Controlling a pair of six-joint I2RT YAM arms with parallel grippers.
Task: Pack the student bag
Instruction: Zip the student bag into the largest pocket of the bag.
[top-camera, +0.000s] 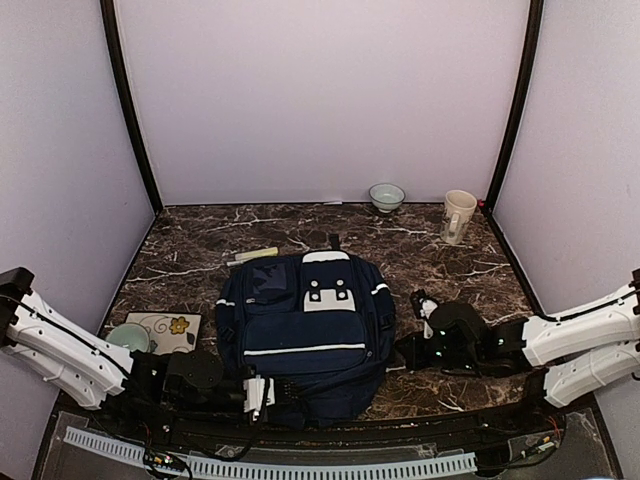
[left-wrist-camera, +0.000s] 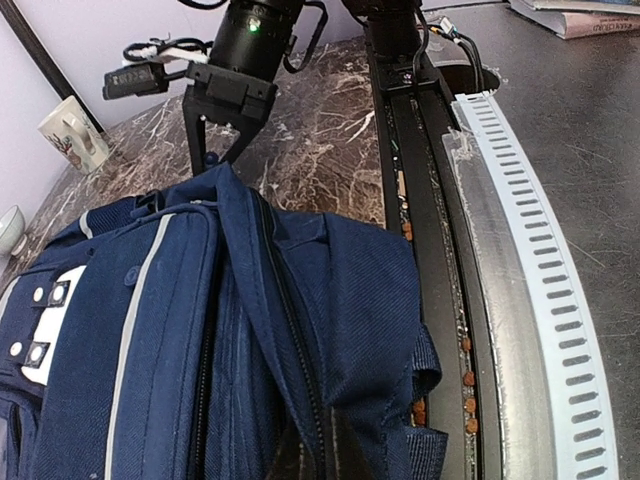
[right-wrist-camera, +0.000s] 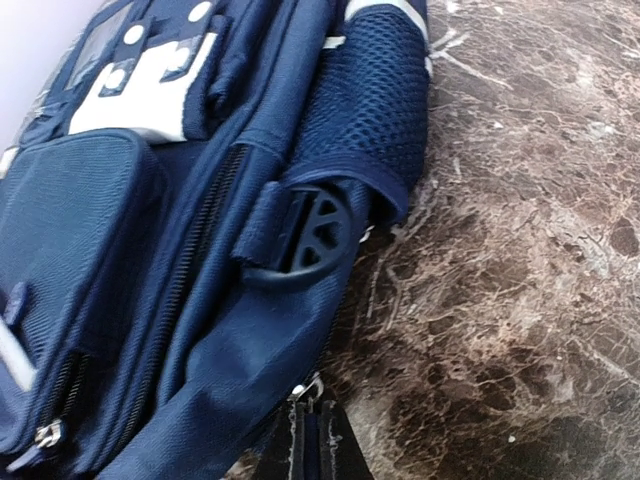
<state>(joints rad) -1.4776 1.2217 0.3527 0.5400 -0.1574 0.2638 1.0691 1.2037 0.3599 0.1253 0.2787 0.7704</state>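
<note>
Navy fabric fills both wrist views: the student bag (top-camera: 305, 330) lies front up on the middle of the brown marbled surface (top-camera: 200, 245), its top edge toward the arm bases. Nearest us, the left end effector (top-camera: 266, 392) sits at the bag's near left corner; its fingertips are in sight, close together. At the bag's right side, the right end effector (right-wrist-camera: 311, 430) has its fingers closed to a thin seam just below a metal zip ring (right-wrist-camera: 310, 388); whether they pinch fabric we cannot tell. Left of the bag lie a green bowl (top-camera: 127, 337) and a flowered card (top-camera: 168, 331), beyond it a yellow pen (top-camera: 252, 256), and by the back wall a small bowl (top-camera: 386, 196) and a mug (top-camera: 458, 216).
</note>
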